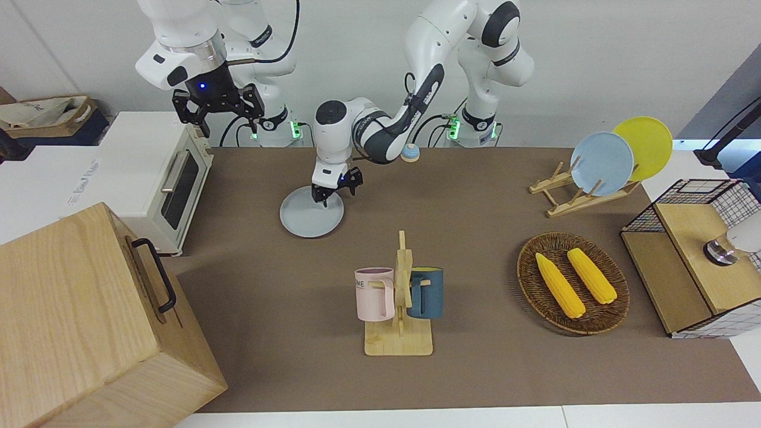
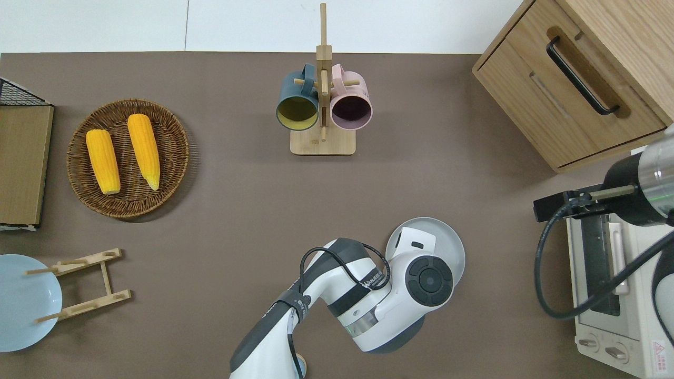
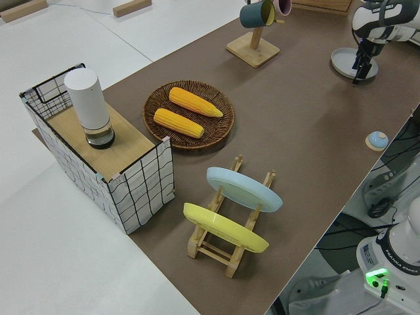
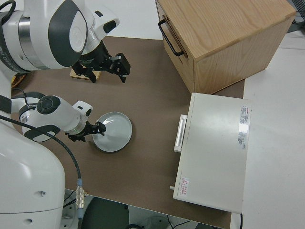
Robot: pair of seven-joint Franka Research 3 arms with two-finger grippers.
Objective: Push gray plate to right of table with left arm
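The gray plate [image 1: 311, 215] lies flat on the brown table [image 1: 475, 238], between the toaster oven and the mug rack and nearer to the robots than the rack. It also shows in the overhead view [image 2: 450, 245] and the right side view [image 4: 116, 132]. My left gripper [image 1: 337, 193] points down at the plate's rim on the side nearer to the robots, with its fingers apart and nothing between them [image 4: 87, 133]. In the overhead view the wrist hides the gripper and part of the plate. My right arm is parked with its gripper [image 1: 219, 112] open.
A wooden mug rack [image 1: 399, 309] holds a pink and a blue mug. A white toaster oven [image 1: 160, 178] and a wooden cabinet [image 1: 89, 321] stand at the right arm's end. A corn basket [image 1: 572, 282], a plate rack [image 1: 600, 163] and a wire shelf [image 1: 695, 255] stand at the left arm's end.
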